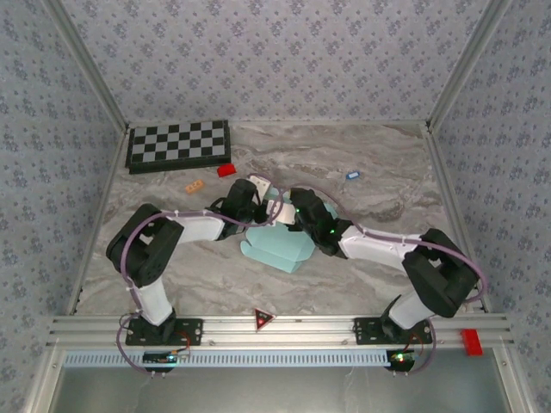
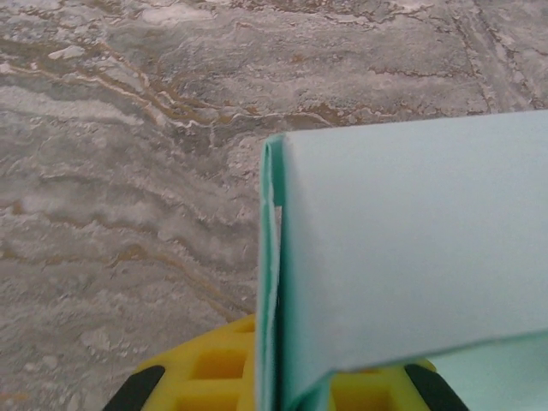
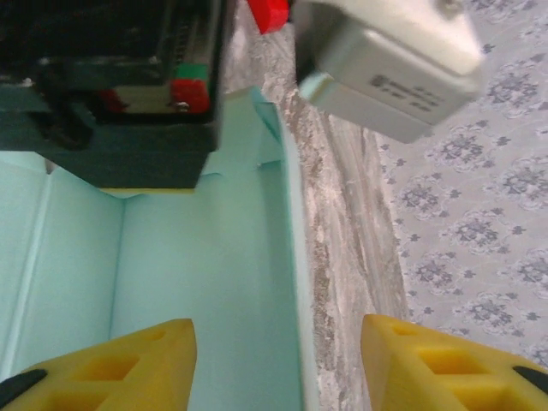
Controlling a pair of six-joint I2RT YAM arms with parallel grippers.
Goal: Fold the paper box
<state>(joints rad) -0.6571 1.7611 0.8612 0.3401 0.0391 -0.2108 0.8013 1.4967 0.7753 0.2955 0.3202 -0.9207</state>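
paper box [image 1: 280,250] sits mid surface [image 1: 344,288], btwn both arms
left jaws pinched shut on a folded-up wall of the card; right jaws wide apart, straddling the box edge w/o gripping it

Lighting evenly and softly from above, casting faint shadows on the grey marbled tabletop [image 1: 215,284], blurring the close pale cyan card box [image 2: 411,248].

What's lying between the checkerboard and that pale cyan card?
Seen from above, a small red block and a small orange piece lie on the marble table between the checkerboard and the paper box.
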